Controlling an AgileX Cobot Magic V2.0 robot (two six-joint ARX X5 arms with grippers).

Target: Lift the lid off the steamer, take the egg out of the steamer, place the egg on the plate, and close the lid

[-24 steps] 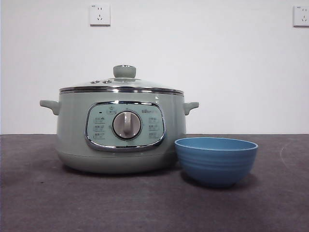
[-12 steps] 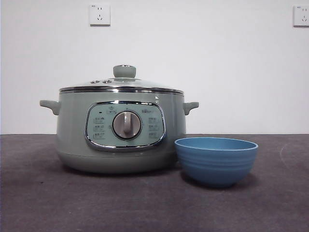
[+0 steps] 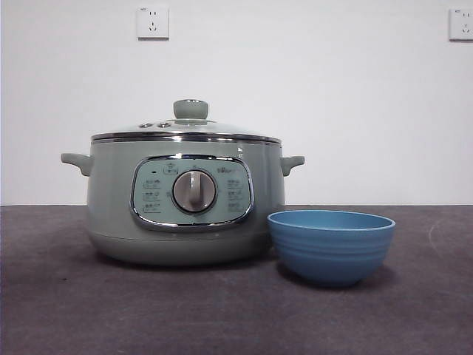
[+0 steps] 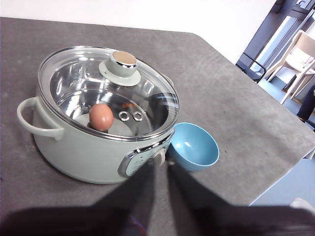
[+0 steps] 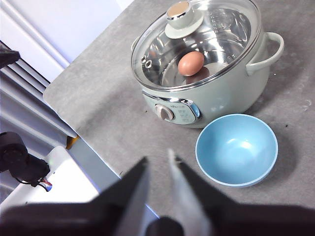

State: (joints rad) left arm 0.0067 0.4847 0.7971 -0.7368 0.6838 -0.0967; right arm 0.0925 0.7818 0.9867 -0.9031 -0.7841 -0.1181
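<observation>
Nothing has shifted since a moment ago: the lid [image 3: 186, 130] sits closed on the steamer [image 3: 185, 203], the egg [image 4: 101, 116] inside under the glass. Just beside it on the desk [image 3: 74, 310] stands the plate [image 3: 330, 245]. Both the left hand [image 4: 158, 169] and right hand [image 5: 158, 162] wait well above, jaws narrowly apart.

We note plain white wall [image 3: 310, 103] behind dark grey table [image 3: 222, 310]. We see two white wall sockets [image 3: 152, 22], one upper left, one at upper right edge. Beyond table edge we see pale chair [image 4: 298, 59] and light floor [image 4: 290, 187].
</observation>
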